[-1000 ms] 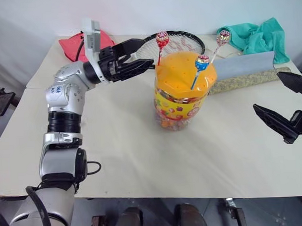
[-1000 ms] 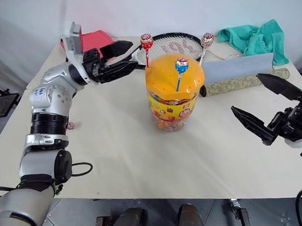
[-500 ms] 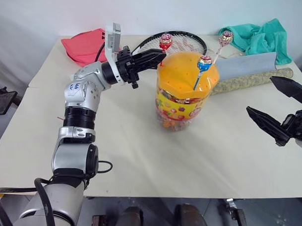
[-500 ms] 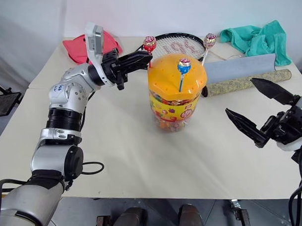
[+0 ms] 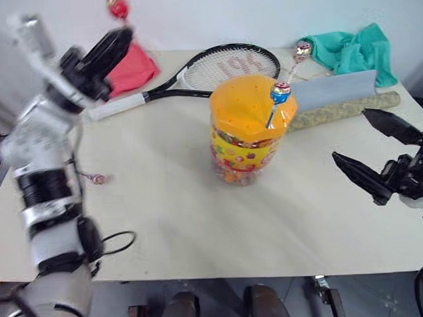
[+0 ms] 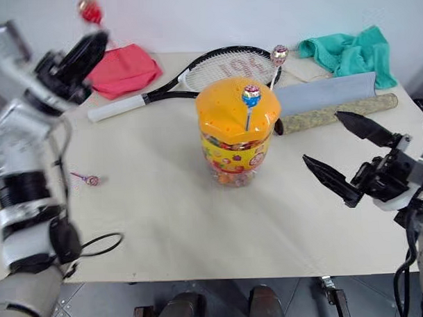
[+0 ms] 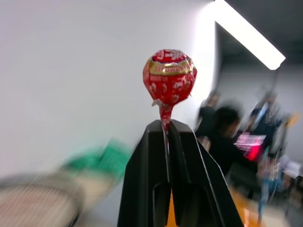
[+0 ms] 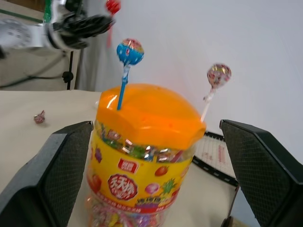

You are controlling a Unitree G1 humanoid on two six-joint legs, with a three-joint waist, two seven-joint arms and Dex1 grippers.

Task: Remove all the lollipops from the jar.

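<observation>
**Kid:** What changed just now?

**Friend:** The left gripper [image 7: 166, 130] had pinched shut on the red lollipop [image 7: 169, 78] and pulled it up and away from the jar [image 5: 250, 129]. The right gripper [image 6: 343, 154] waited wide open, holding nothing.

**Kid:** So how many were left?

**Friend:** Two stayed in the orange lid: the blue lollipop [image 5: 280, 95] and the pink lollipop [image 5: 303, 50]. A purple lollipop [image 5: 97, 179] already lay on the table [image 5: 172, 215].

**Kid:** Was anything in the way?

**Friend:** A racket [image 5: 215, 64], a rolled mat [image 5: 341, 102], a red cloth [image 6: 125, 67] and a green cloth [image 5: 350, 46] lay behind the jar. None blocked it.

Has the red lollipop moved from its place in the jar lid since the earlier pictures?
Yes. The red lollipop has left the jar: the left gripper, shut on its stick, carried it up and toward the red cloth, away from the lid.
</observation>
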